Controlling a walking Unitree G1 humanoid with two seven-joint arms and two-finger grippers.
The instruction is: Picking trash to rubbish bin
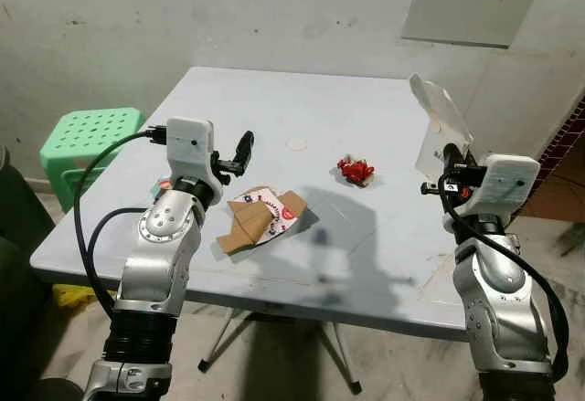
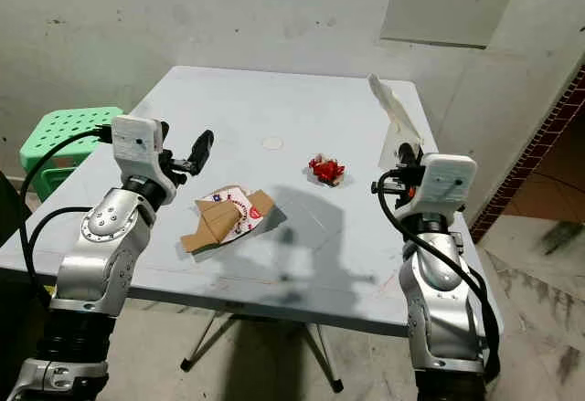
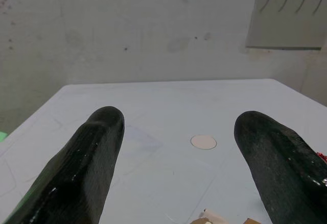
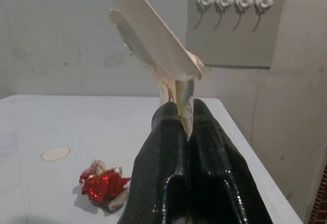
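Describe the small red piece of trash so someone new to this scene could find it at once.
On the pale blue table, look right of centre, between the flattened paper box and the right claw holding a white scrap. The red wrapper lies alone there: crumpled, glittery, and the only red item.

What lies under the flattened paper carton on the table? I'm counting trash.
The flattened paper carton lies on the pale blue table, which surrounds it. Whatever lies beneath is covered.

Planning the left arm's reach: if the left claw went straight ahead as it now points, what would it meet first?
Probably nothing on the table: the open left claw points over the tabletop toward the far wall; depth unclear.
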